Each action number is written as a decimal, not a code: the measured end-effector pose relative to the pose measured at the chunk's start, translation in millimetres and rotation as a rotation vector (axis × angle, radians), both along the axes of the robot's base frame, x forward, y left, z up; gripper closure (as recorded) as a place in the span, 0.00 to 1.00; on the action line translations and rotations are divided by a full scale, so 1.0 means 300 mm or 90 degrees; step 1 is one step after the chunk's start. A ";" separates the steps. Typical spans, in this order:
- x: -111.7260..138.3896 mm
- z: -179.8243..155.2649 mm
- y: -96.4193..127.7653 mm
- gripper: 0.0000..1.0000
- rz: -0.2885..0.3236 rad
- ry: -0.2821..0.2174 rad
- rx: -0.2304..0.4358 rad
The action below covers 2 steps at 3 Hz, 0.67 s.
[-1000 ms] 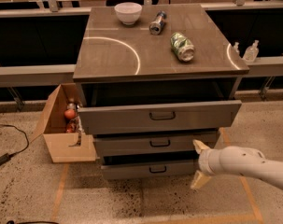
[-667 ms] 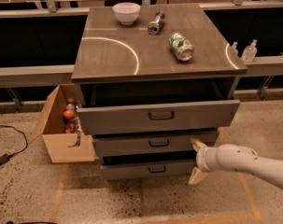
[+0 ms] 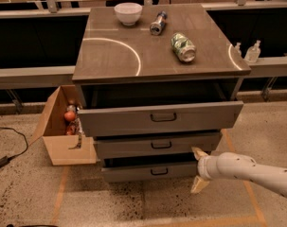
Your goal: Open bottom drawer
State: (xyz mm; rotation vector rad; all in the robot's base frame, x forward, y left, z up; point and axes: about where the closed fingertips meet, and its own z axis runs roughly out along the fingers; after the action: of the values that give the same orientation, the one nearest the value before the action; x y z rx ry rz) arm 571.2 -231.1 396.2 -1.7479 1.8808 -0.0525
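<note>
Grey-brown table (image 3: 110, 60) stands on speckled floor, three drawers stacked in its front. Top drawer (image 3: 133, 119) is the widest and is pulled well out, with a dark gap behind it. Middle drawer (image 3: 133, 146) is out a shorter way. The bottom drawer (image 3: 133, 173) is lowest, just above the floor, slimmest front, small dark bar handle at centre, a dark gap showing above its front. White arm (image 3: 256, 171) reaches in from the right edge, low. Open cardboard box (image 3: 62, 148) sits against the table's left side, with reddish items inside. Gripper (image 3: 198, 169) is at the right end of the bottom drawer's front; its jaws are spread wide, one finger up by the middle drawer's lower right corner, the other down near the floor, nothing pinched. Cannot tell whether either finger touches the drawer front. On the table top: white bowl (image 3: 128, 12) at the back, green can (image 3: 183, 47) on its side toward the right, small metallic can (image 3: 157, 23) lying between them.
</note>
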 end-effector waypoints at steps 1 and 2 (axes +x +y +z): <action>0.002 -0.115 -0.001 0.00 0.023 0.029 -0.006; 0.015 -0.226 0.013 0.00 0.056 0.036 -0.003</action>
State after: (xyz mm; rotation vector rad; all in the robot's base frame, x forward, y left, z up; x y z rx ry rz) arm 575.7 -227.0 328.5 -1.8499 1.8418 0.0260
